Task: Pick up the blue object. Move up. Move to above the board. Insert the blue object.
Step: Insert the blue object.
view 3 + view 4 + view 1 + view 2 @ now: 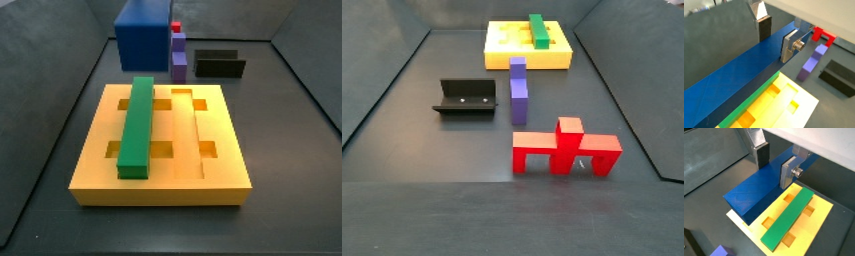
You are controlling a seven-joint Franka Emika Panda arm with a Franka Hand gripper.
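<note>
Claw holds blue bar above yellow board

The long, rigid, smooth-faced blue rectangular bar, seemingly hard plastic and light, hangs above the large flat yellow grooved board, which carries a green rectangular bar in one groove. The claw is closed across the blue bar's width; that slick surface probably wants a firm, centred grip on its flat sides.

Gripper around bar, above board edge.
</note>
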